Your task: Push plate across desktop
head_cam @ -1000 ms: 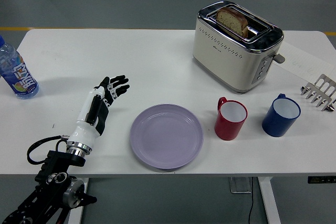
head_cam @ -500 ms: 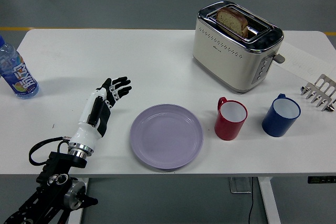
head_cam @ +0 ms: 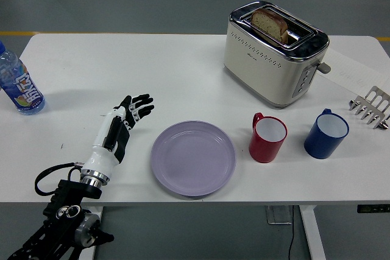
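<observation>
A round lavender plate [head_cam: 193, 158] lies flat near the table's front edge, a little left of the middle. My left hand [head_cam: 131, 111] hovers over the table to the plate's left, apart from its rim, with the fingers spread and holding nothing. Its black and white forearm [head_cam: 105, 144] rises from the lower left corner. The right arm does not show.
A red mug [head_cam: 267, 137] and a blue mug [head_cam: 326, 133] stand right of the plate. A cream toaster [head_cam: 274, 53] with bread sits behind them. A blue bottle [head_cam: 18, 83] stands at the far left, a metal rack [head_cam: 370, 108] at the right edge.
My left hand has crept slightly right and toward the front, nearer the plate. The plate has not moved.
</observation>
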